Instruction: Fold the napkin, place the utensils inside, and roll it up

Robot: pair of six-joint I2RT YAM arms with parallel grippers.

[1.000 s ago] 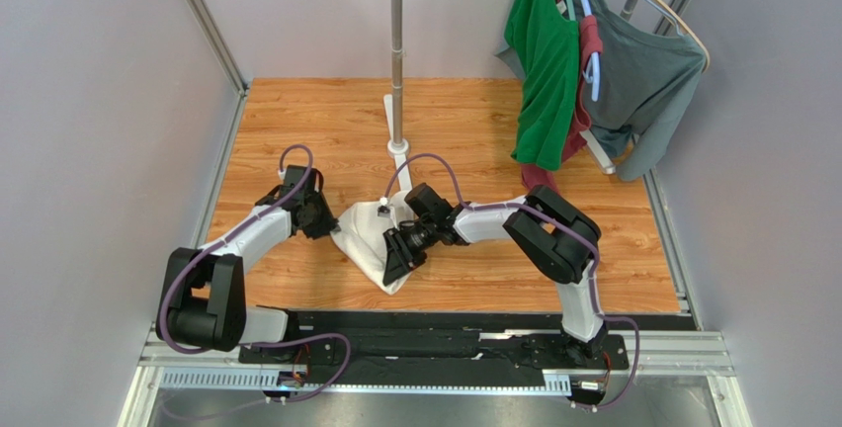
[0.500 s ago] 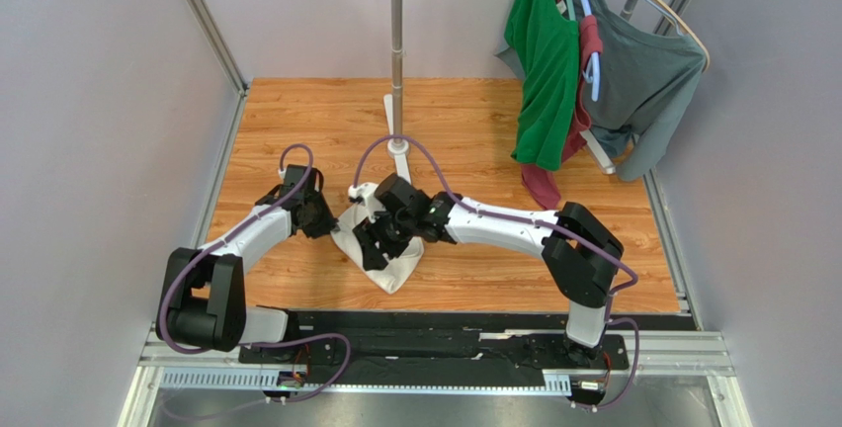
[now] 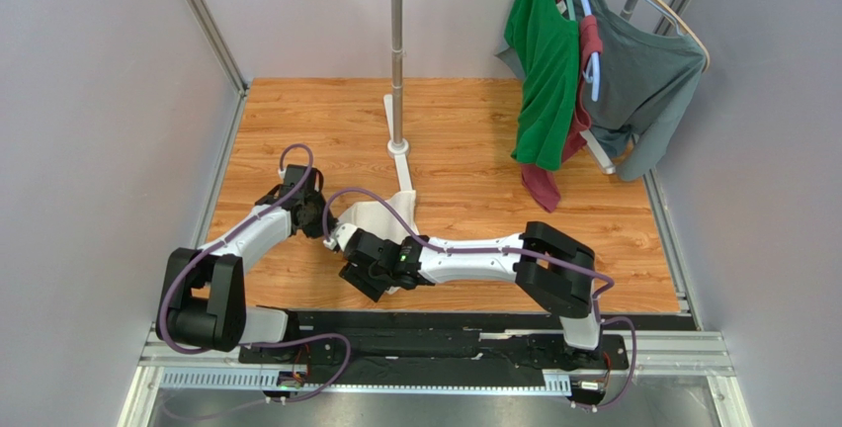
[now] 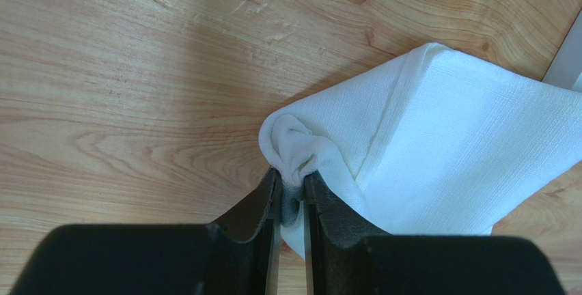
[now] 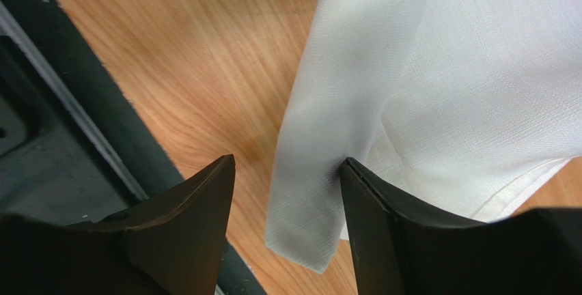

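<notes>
The white napkin (image 3: 380, 217) lies folded on the wooden table between the two arms. My left gripper (image 3: 323, 221) is shut on a bunched corner of the napkin (image 4: 295, 153) at its left side. My right gripper (image 3: 362, 277) is open, low over the napkin's near point. In the right wrist view a folded point of the napkin (image 5: 321, 192) hangs between its spread fingers (image 5: 198, 213), touching the right one. The spoon is not in view.
A white pole stand (image 3: 397, 140) rises just behind the napkin. A green shirt (image 3: 544, 61) and a grey shirt (image 3: 642, 81) hang on a rack at the back right. The table's black front rail (image 3: 445, 323) runs close below my right gripper.
My right gripper has turned, staying close to the napkin's near point. The napkin has shifted and reshaped. My left gripper has kept its hold.
</notes>
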